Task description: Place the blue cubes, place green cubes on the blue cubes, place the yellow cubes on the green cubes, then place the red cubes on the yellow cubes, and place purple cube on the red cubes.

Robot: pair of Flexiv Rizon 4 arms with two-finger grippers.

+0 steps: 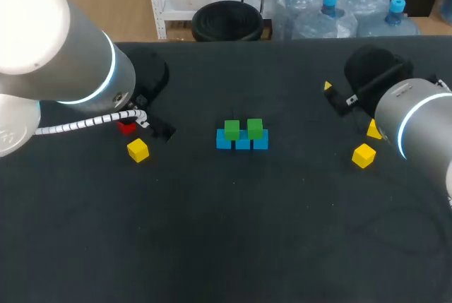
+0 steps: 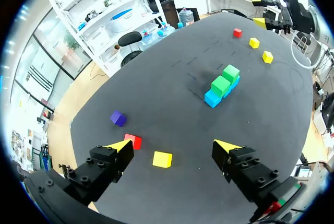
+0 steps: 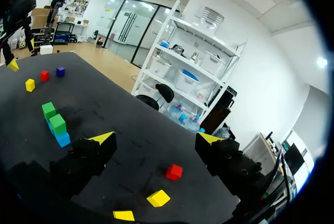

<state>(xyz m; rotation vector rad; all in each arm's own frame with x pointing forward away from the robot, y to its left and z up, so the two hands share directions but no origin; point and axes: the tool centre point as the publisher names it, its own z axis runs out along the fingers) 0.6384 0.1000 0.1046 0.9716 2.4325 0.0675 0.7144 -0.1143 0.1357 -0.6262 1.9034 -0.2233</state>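
Note:
Three blue cubes (image 1: pixel 242 143) sit in a row at mid-table, with two green cubes (image 1: pixel 232 130) (image 1: pixel 255 128) on top. My left gripper (image 2: pixel 173 144) is open and empty above a yellow cube (image 2: pixel 162 159) and a red cube (image 2: pixel 133 141); a purple cube (image 2: pixel 118 118) lies just beyond the red one. In the head view the left gripper (image 1: pixel 152 116) partly hides that red cube (image 1: pixel 126 127). My right gripper (image 3: pixel 156 137) is open and empty over a red cube (image 3: pixel 174 172) and two yellow cubes (image 3: pixel 158 198) (image 3: pixel 124 215).
Seen from the head camera, one right-hand yellow cube (image 1: pixel 364 155) lies free while the other (image 1: pixel 373 130) is half under my right arm. Bare dark tabletop (image 1: pixel 233 232) spreads in front of the stack.

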